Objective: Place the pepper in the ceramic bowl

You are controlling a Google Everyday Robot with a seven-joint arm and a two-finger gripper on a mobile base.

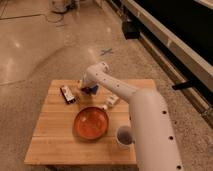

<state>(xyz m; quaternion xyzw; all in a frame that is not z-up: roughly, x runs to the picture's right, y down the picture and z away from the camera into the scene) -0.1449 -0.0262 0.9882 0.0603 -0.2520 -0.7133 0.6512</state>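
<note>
Pepper (pixel 86 91) sits at the far side of the bench (pixel 50 142), a small dark-red spot right under the hand (pixel 84 88), with the flat blue square piece (pixel 94 88) just beside it on the right. The hand is down at the pepper; it is half open and closing, can't tell whether it has the pepper. Step looks like the grasp, pick not confirmed, nothing in the ceramic bowl (pixel 92 123) yet. Next move likely: secure the pepper, lift, pull back toward the near side, and release over the bowl, which lies near and straight in front with its top unobstructed. Dark packet (pixel 66 94) is to the left, a small white item (pixel 111 101) is close to the path on the right, and the white cup (pixel 124 136) is by the arm (pixel 131 100). The far bench edge is close behind the hand; a nudged pepper could roll off.
</note>
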